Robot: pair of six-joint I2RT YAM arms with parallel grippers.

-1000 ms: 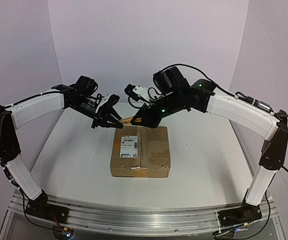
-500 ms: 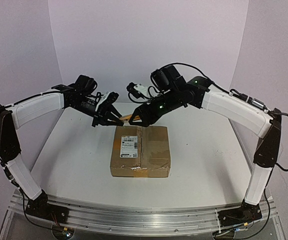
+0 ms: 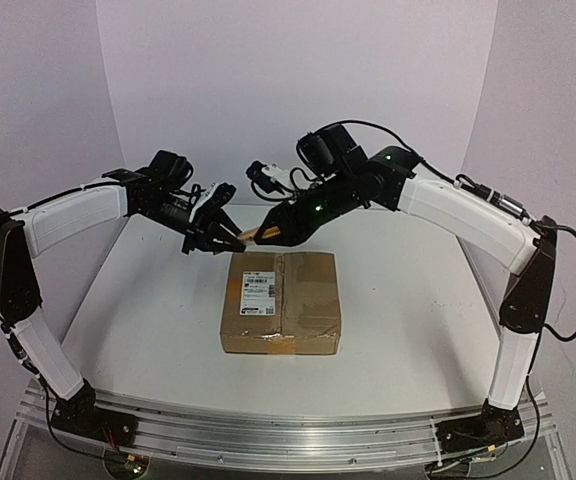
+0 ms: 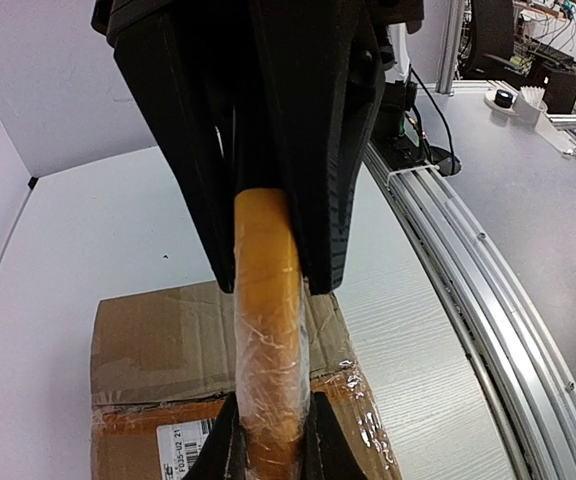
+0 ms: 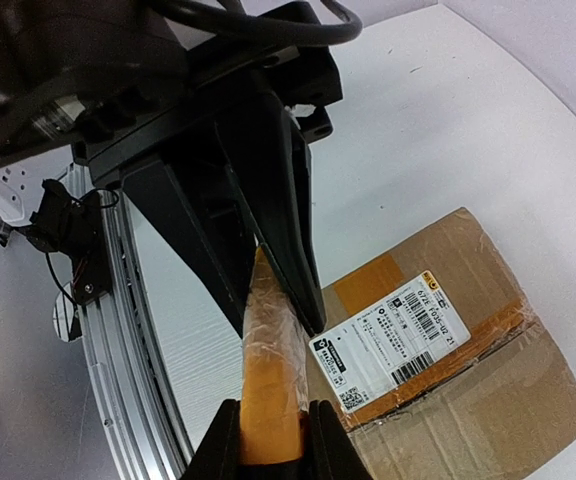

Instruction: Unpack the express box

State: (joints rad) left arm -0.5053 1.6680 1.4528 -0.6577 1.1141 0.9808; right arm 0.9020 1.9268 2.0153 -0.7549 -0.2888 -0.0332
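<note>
Fingers (image 4: 183, 150) of the left gripper (image 4: 271, 282) are clamped on 1 end of an orange stick (image 4: 268, 340), which is wrapped in clear, crinkled film. The other end is pinched by the right gripper (image 5: 268, 440), whose 2 jaws are pressed against the stick's sides. In the overhead view the 2 grippers are seen tip to tip, with the stick bridging them over the far edge of the express box (image 3: 283, 300). The stick appears to hang clear of the cardboard, though its height is hard to judge from these angles.

The express box is set flat on the white table (image 3: 138, 300), roughly at its middle, just below the grippers. Its flaps are closed and held down by glossy brownish tape (image 4: 128, 425), so nothing of its contents is shown. A white barcode label (image 5: 393, 335) is stuck on the top face, toward the far-left corner, beside the centre seam.
</note>
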